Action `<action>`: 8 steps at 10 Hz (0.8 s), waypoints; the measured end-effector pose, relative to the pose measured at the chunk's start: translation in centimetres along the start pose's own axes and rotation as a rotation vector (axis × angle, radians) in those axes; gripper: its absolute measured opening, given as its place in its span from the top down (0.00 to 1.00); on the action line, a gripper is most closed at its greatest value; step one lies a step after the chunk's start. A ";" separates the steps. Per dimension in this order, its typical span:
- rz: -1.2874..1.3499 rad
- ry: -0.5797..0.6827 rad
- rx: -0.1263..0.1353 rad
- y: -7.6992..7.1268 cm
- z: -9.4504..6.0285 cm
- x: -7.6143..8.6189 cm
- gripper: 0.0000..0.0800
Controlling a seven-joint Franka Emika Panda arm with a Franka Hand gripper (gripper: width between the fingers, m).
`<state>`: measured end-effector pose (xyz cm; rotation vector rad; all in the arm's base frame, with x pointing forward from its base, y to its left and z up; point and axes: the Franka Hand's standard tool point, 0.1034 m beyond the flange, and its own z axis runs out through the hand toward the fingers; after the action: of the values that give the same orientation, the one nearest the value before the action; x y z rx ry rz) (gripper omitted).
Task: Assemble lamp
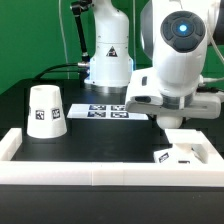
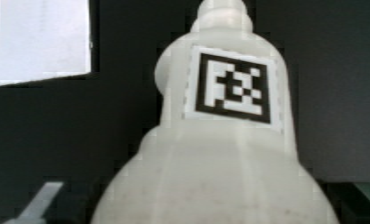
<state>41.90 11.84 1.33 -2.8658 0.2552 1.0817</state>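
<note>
Exterior view: the shade (image 1: pixel 45 110) stands on the bench (image 1: pixel 100 137) at the exterior view's left. The arm's wrist masks the gripper (image 1: pixel 168 121) above the base (image 1: pixel 186 152).

Wrist view: the tagged bulb (image 2: pixel 208 130) fills the frame, cut off at the bottom. One blurred finger (image 2: pixel 40 203) shows beside it. Whether the gripper pinches the bulb cannot be told.

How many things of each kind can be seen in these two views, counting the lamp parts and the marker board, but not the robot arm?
Shade: 1
Bulb: 1
Base: 1
Marker board: 1
Total: 4
</note>
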 end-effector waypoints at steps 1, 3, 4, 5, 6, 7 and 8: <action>-0.001 0.004 0.002 0.1 -0.2 0.1 0.28; -0.047 0.019 0.009 0.6 -1.5 0.2 0.28; -0.112 0.012 0.015 1.2 -3.2 -0.1 0.28; -0.159 0.009 0.028 1.9 -5.6 -0.2 0.28; -0.193 0.022 0.039 1.9 -7.8 0.1 0.28; -0.217 0.024 0.047 2.0 -9.5 0.1 0.28; -0.225 0.034 0.056 2.5 -11.2 0.4 0.28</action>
<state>49.05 8.01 9.44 -2.7821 -0.0351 0.9685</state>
